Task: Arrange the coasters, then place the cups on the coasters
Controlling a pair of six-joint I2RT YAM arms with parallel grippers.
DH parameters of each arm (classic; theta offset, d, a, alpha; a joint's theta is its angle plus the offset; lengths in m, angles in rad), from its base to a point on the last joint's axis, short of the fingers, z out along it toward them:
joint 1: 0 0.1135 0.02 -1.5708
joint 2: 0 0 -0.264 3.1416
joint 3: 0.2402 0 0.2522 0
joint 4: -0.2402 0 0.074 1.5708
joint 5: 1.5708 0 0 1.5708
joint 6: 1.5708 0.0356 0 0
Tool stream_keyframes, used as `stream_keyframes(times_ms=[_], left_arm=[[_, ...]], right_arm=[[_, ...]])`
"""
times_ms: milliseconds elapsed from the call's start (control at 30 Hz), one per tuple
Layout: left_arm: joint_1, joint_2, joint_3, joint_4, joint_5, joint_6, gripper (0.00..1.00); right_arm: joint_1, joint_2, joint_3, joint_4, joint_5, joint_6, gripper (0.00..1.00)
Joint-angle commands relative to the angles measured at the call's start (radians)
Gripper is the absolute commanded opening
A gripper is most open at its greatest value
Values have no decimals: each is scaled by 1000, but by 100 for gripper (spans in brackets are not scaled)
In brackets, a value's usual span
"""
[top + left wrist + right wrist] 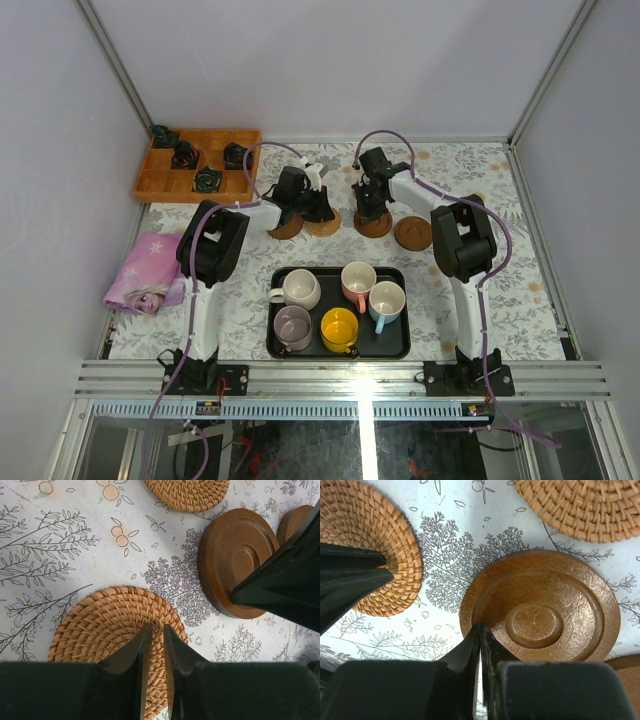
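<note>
Overhead: coasters [412, 233] lie in a loose row across the far half of the tablecloth [520, 270], beyond the black tray [397, 342]. Both arms reach into that row, with little room between their heads. Bare cloth shows right of the row and right of the tray. An orange compartment box [150, 186] holding dark items fills the far-left corner. A pink cloth [145, 272] sits at the left edge.

Left gripper [157, 628]: fingers almost together, a thin slit between them, nothing in it. Tips are low over the far right part of a woven coaster [100, 630]. It is round, tan, basket-weave, with a coiled rim. A second woven coaster [187, 492] lies beyond, cut by the frame edge and apart from the first.

Right gripper [481, 632]: fingers pressed together, tips at the near rim of a wooden coaster [540, 612]. Cannot tell whether the tips touch the wood. The disc is dark brown and smooth with a slight sheen, thick-edged, with raised concentric rings round a central boss. A strip of cloth separates it from the woven one on its left. Another brown disc [626, 672] lies just beside it, at the frame corner.

Cups [339, 328]: five, upright in the black tray near the table's near edge: cream, pink-handled, blue-handled, lilac, yellow. All are glazed ceramic. None is on a coaster.
</note>
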Motion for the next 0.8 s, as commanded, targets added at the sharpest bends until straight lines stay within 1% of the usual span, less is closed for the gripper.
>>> stream_keyframes(times_ms=[0, 367, 600, 767], left_arm=[[13, 6, -42, -67, -44, 6, 16], [14, -8, -61, -79, -44, 24, 18], [17, -10, -66, -78, -49, 26, 19], [25, -22, -57, -71, -49, 23, 22]], right_arm=[[20, 47, 50, -30, -48, -10, 4], [44, 144, 165, -45, -103, 5, 4], [60, 140, 174, -48, -104, 8, 4], [62, 99, 178, -48, -78, -4, 4]])
